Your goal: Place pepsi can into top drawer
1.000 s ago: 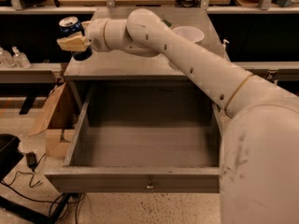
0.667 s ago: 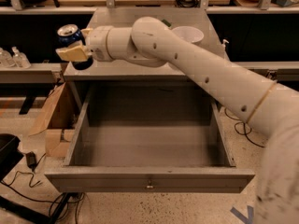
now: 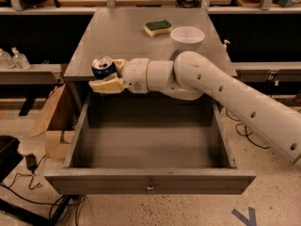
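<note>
- At the far left edge, clear bottles (image 3: 11, 59) on a low shelf; lower, a cardboard box (image 3: 51, 121) just beside the drawer's left wall, and black cables (image 3: 28, 192) on the floor. All outside the path.
- Left of centre, the pepsi can (image 3: 102, 66), silver top up, clamped between the jaws of the gripper (image 3: 107, 76).
- Brought in a second from the upper left corner, beyond the table's side, to the front edge of the table (image 3: 122, 36), about over the back left corner of the drawer.
- Judged from this: carrying nearly done; lowering and letting go not yet done.
- In the lower centre, the top drawer (image 3: 150, 180) pulled wide open, nothing seen inside. Left wall and table edge close to the can, so some risk of a knock while going down.
- Upper centre to right, a green sponge (image 3: 158, 27) and a white bowl (image 3: 187, 36) behind the arm, not in the way.
</note>
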